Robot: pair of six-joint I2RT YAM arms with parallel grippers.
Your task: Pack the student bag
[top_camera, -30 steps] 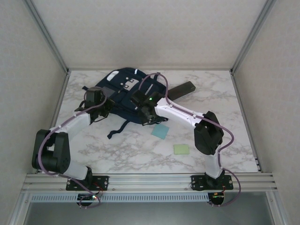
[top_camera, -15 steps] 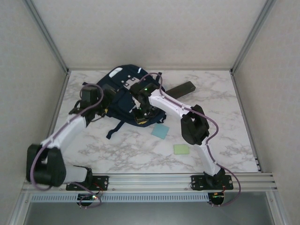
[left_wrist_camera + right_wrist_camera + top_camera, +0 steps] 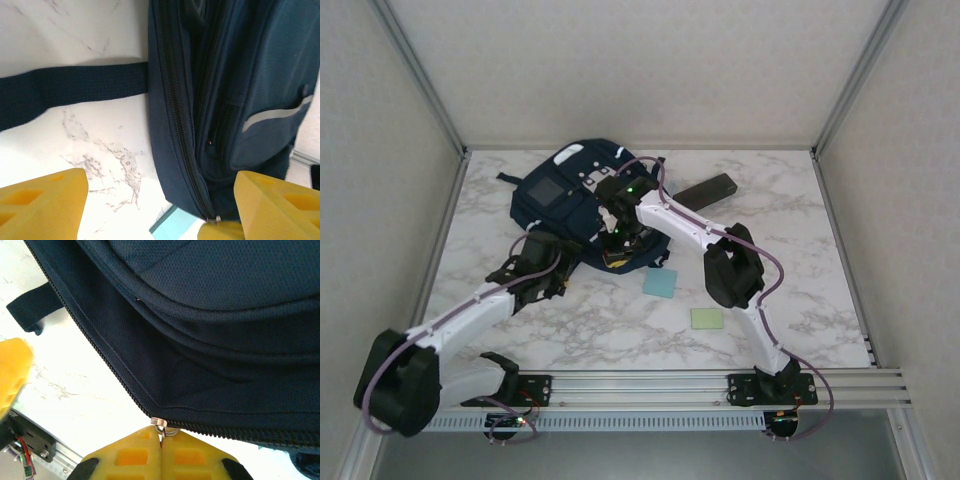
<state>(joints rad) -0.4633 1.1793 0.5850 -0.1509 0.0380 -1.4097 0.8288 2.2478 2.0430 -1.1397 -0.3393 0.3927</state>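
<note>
Pinching the student bag by its zipper pull: right end effector | left end effector: jaws apart, hovering by the strap

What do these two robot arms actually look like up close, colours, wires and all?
Both the left arm and the right arm are slim white tubes linked by chunky black joints, with a purple cable looping along each. A small green light glows near the right wrist. The left tool and right tool each have two blocky yellow fingers with square hollows.
</note>
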